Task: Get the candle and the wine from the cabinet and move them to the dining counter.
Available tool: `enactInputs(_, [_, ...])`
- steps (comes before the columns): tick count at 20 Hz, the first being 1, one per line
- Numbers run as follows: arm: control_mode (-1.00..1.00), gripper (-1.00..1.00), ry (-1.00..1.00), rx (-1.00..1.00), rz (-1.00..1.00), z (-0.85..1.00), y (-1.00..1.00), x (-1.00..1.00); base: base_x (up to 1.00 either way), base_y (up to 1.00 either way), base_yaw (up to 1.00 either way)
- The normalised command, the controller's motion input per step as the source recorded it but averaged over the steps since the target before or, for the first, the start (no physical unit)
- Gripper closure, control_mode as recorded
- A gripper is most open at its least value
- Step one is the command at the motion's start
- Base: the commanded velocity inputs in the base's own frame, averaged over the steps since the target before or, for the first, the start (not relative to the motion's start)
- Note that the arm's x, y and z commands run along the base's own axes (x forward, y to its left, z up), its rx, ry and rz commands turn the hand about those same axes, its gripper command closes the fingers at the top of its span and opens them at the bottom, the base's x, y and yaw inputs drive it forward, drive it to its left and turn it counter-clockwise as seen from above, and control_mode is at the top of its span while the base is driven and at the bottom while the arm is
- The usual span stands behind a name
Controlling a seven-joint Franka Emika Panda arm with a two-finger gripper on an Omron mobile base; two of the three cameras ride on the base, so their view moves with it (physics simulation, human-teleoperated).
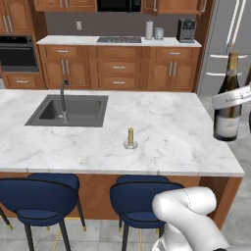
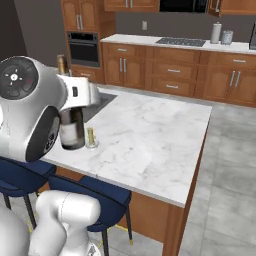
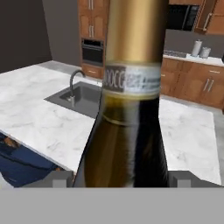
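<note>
Now fingers (image 3: 62, 179) clamp wine (image 1: 227, 105) upright; candle (image 1: 130, 138) on dining counter (image 1: 171, 132).

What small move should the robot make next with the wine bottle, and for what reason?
Probably carry the wine inward over the dining counter and then lower it. The gripper holds the bottle upright in the air at the counter, well left of its right edge. The candle already stands on the marble, so set the bottle down a little apart from it.

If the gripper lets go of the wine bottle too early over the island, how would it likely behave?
The wine bottle is tall and narrow-based, so it would probably tip. Its round body would likely roll across the marble island. It looks like smooth glass in the gripper, so it is probably slippery and breakable.
</note>
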Motion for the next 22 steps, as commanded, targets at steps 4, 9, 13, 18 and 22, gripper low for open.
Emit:
enactInputs(4, [-1.0,1.0,0.01,0.0,0.31,-0.64,-0.01,0.33,0.0,0.0,0.0])
enactInputs(9, [-1.0,1.0,0.06,0.0,0.26,-0.55,0.0,0.4,0.0,0.0,0.0])
enactInputs(13, [-1.0,1.0,0.03,0.0,0.24,-0.55,-0.02,0.49,0.0,0.0,0.0])
enactInputs(18, [-1.0,1.0,0.0,0.0,0.23,-0.51,-0.13,0.48,0.0,0.0,0.0])
enactInputs(22, [-1.0,1.0,0.0,0.04,0.22,-0.15,-0.31,0.64,0.0,0.0,0.0])
